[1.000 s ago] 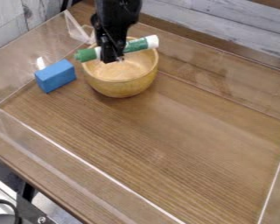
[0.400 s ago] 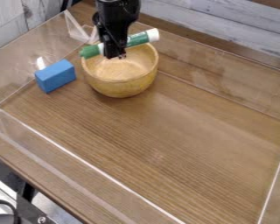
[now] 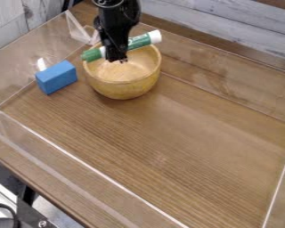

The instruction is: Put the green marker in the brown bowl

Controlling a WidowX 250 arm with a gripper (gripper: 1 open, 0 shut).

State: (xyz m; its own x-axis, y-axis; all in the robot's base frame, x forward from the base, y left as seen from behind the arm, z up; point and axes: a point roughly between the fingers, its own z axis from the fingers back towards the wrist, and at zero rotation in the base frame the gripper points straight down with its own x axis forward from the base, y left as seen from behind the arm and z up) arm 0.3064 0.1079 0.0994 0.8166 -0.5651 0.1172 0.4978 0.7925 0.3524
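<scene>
Marker (image 3: 139, 41) in green and white lies slantwise over the far part of the brown wooden bowl (image 3: 124, 87), one end towards the left of the rim and the other towards the right. The dark fingers (image 3: 113, 55) are closed on it near the middle of the barrel. Since it spans so much of the opening, letting go as it lies could leave it propped on the rim; better to bring it a little nearer the bowl's centre, tip one end down inside the wall, lower it gently, and only then part the fingers. A slow release should keep it from rolling or springing over the edge, and a straight lift afterwards should avoid dragging it out. The blue block (image 3: 56, 77), just beside the bowl on the wooden surface (image 3: 169, 134), need not be touched. The fingers and arm hide the middle of the marker and part of the far rim. Whether the marker touches the rim or hangs slightly above it cannot be told, the lettering is too small to read, and the arm's upper part is cut off.
</scene>
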